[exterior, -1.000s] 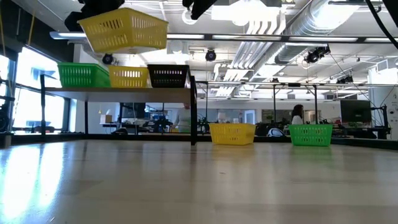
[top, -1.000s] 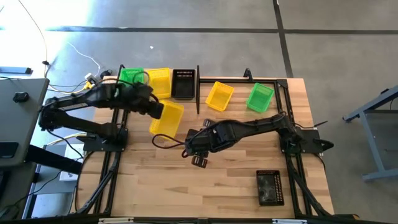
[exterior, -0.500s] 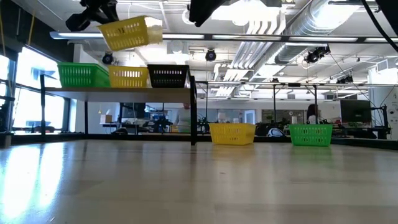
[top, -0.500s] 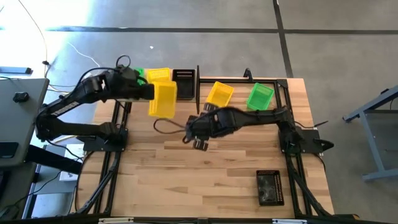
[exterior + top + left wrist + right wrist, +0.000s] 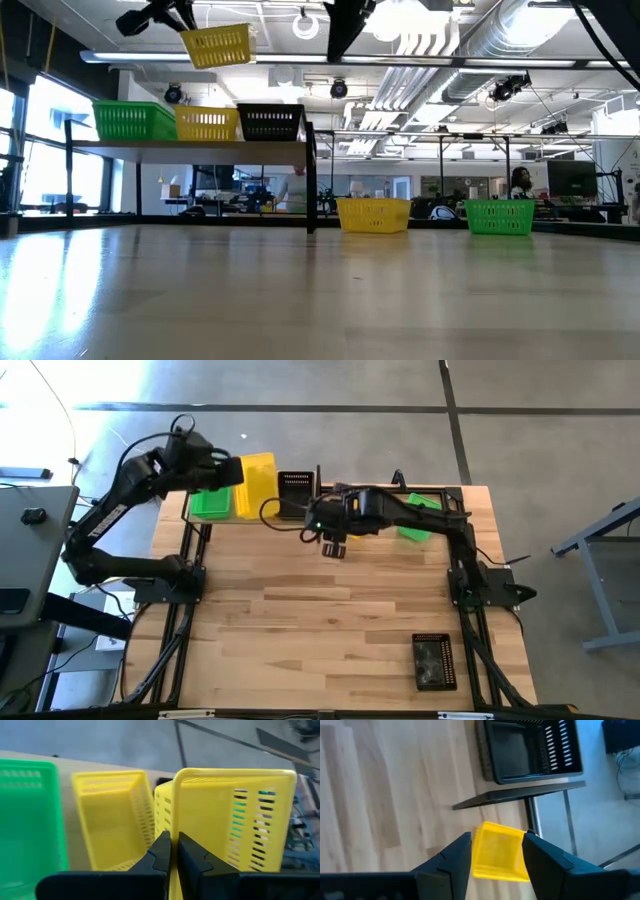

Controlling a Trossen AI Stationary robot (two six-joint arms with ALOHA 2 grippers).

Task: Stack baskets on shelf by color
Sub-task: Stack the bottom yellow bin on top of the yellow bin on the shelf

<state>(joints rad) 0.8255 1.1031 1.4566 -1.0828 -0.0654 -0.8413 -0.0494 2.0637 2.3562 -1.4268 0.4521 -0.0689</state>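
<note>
We see the left gripper (image 5: pixel 170 851) with its fingers clamped on the rim of a yellow basket (image 5: pixel 217 45), held high above the yellow one on the shelf (image 5: pixel 200 144). The right gripper (image 5: pixel 496 851) hangs with fingers apart over another yellow basket (image 5: pixel 499 851) on the bench (image 5: pixel 330 630).

Shelf (image 5: pixel 200 144): 3 baskets. Table (image 5: pixel 330 630): yellow, green, black baskets.

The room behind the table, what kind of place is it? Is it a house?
Probably not a house: it looks like a big lab or workshop. Bare silver air ducts run under the ceiling, metal frames and desks fill the back, and a person works there.
</note>
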